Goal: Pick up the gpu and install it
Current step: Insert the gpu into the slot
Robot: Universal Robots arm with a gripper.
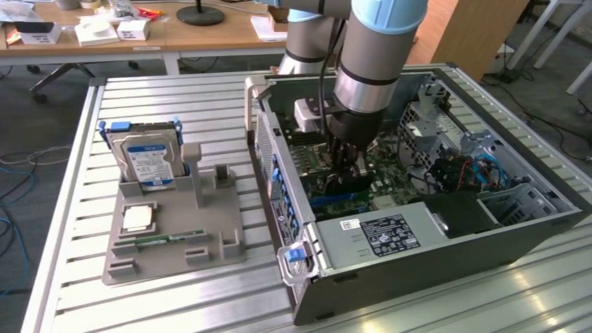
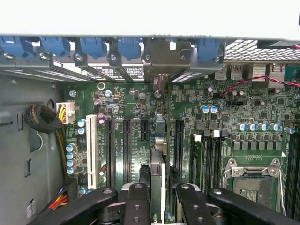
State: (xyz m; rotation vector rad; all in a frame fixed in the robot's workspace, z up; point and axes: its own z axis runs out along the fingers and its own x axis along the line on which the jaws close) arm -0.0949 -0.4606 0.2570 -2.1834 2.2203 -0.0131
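Wrist view, my claw [image 2: 159, 197] clamped on the gpu [image 2: 158, 164] held edge-on, standing upright over the motherboard [image 2: 126, 108] slots inside the open computer case [image 1: 444, 257].

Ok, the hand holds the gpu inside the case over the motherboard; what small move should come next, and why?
Probably a slow, straight push toward the motherboard. The hand grips the gpu edge-on, in line with the long black slots, with its metal bracket at the case's rear wall. I cannot tell whether the card is fully seated.
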